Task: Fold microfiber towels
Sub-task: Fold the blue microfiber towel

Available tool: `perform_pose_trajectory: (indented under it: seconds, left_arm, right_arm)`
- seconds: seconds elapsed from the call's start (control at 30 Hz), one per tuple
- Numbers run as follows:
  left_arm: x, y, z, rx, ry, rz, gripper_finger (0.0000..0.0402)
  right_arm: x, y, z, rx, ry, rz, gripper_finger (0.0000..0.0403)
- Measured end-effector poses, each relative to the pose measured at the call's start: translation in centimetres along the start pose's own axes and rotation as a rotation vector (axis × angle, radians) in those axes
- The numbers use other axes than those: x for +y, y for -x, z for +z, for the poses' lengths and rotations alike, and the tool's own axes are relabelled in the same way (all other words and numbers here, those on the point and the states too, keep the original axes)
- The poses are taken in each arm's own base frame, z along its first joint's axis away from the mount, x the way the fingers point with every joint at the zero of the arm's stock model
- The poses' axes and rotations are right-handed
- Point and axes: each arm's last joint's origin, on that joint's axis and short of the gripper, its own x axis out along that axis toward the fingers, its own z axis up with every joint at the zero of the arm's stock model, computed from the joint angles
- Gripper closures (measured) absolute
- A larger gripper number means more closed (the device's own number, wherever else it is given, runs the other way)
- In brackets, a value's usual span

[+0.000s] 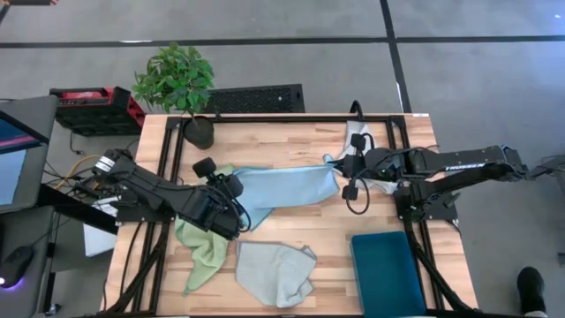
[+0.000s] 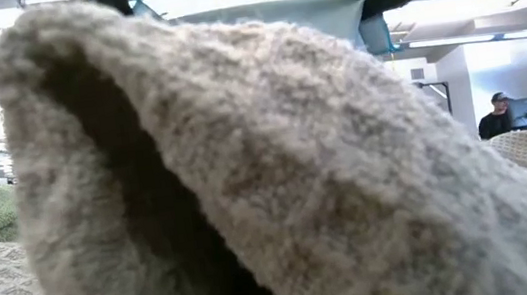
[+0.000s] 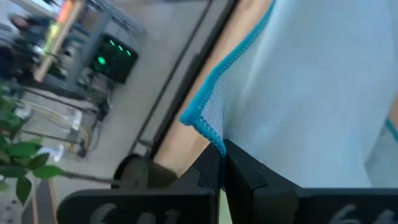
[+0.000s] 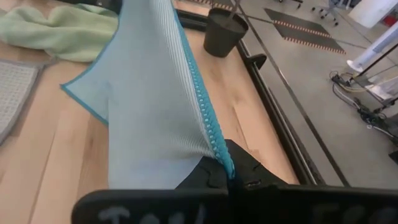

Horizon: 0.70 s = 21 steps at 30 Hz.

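A grey floor (image 1: 265, 22) crossed by dark lines is seen around the wooden table (image 1: 291, 141), with a potted plant (image 1: 177, 79) at its far edge (a red case (image 1: 93, 106) beside) and a person (image 2: 494, 114) seated beyond.

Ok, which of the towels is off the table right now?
The light blue towel, stretched between the left claw and the right claw. The green towel and the grey towel lie crumpled on the table.

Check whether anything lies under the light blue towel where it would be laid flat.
The green towel lies partly under its left end. Left gripper and right gripper hold the light blue towel stretched over mostly bare wood; the grey towel lies nearer the front edge.
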Motion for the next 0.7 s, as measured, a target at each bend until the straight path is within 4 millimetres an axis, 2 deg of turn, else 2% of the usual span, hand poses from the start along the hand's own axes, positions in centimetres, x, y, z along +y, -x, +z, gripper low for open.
perform_pose_trajectory:
  seconds: [0.37, 0.7]
  left_arm:
    - [0.4, -2.3, 0.0, 0.02, 0.012, 0.084, 0.0401]
    - [-0.6, -5.3, -1.4, 0.099, -0.044, 0.083, 0.0401]
  right_arm:
    - [0.5, -1.2, -0.1, 0.03, 0.01, 0.006, 0.04]
    - [0.5, -1.2, -0.1, 0.03, 0.01, 0.005, 0.0399]
